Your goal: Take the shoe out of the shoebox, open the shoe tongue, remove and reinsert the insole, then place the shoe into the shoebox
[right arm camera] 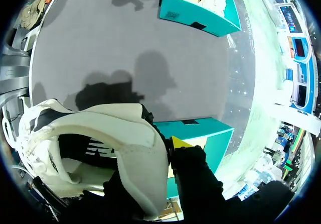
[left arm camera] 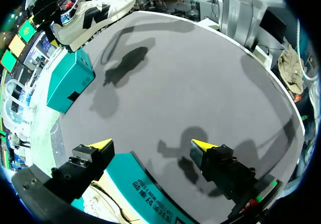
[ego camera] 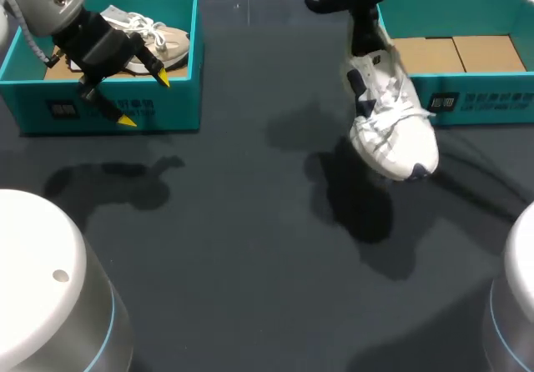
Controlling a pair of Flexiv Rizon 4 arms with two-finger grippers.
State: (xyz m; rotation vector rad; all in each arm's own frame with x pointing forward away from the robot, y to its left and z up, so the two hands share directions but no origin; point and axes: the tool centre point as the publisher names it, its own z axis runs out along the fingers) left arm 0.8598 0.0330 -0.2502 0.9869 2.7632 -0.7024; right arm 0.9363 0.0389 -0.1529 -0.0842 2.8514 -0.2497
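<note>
A white shoe [ego camera: 390, 122] with dark accents hangs toe-down above the table, just in front of the right teal shoebox [ego camera: 467, 88]. My right gripper [ego camera: 370, 53] is shut on its heel wall. In the right wrist view one yellow fingertip [right arm camera: 178, 142] presses the outside of the heel collar [right arm camera: 135, 133], and the other finger is hidden inside the shoe. My left gripper [ego camera: 144, 99] stands open over the front wall of the left teal shoebox [ego camera: 125, 105], where a beige shoe [ego camera: 154, 38] lies. Nothing sits between the left gripper's [left arm camera: 150, 146] fingers.
The right shoebox shows a bare cardboard floor [ego camera: 455, 53]. In the left wrist view the left box's rim [left arm camera: 145, 194] is right under the fingers, and the right box [left arm camera: 70, 81] stands far across the dark tabletop [ego camera: 250, 247].
</note>
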